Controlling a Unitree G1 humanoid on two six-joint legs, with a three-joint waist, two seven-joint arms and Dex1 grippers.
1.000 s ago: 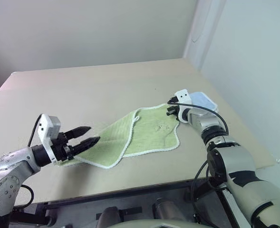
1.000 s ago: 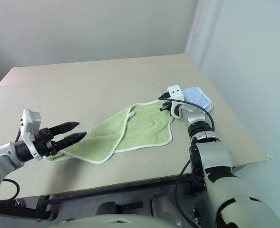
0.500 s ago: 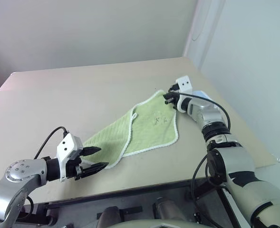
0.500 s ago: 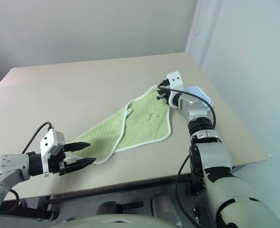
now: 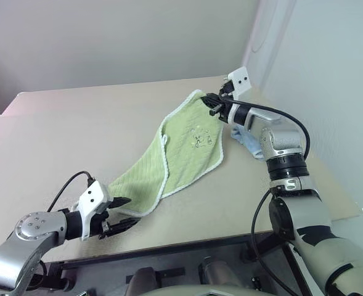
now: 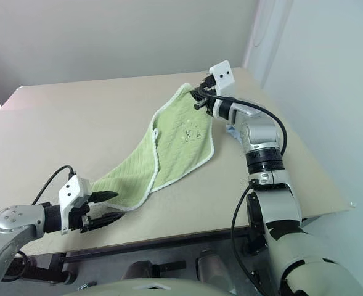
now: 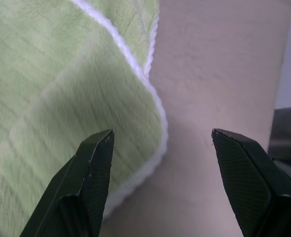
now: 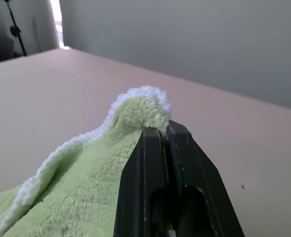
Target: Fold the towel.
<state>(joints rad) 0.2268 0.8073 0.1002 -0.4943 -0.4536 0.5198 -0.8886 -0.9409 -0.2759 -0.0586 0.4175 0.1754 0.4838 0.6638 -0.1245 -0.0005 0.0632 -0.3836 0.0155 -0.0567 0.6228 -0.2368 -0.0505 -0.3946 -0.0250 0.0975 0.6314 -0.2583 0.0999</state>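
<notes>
A light green ribbed terry towel with white trim (image 5: 181, 145) hangs in a slack diagonal over the beige worktop (image 5: 76, 135), one corner lifted above the far right part of the surface, its opposite end trailing on the top near the front edge. The right gripper (image 5: 213, 103) is clenched on that raised corner, the fabric bunched between its black fingers. The left gripper (image 5: 121, 213) hovers low by the front edge with its jaws spread and nothing between them, the trailing corner lying just ahead of them.

The cloth looks light, soft and limp: it sags and creases under its own weight, so it will likely drape rather than hold a fold unless laid flat. The white-trimmed corners appear the surest places to take hold, the free one near the front edge being the obvious second grip.

A smaller light blue towel (image 5: 246, 140) lies near the right edge, under the right arm, where the swinging cloth could brush it.
</notes>
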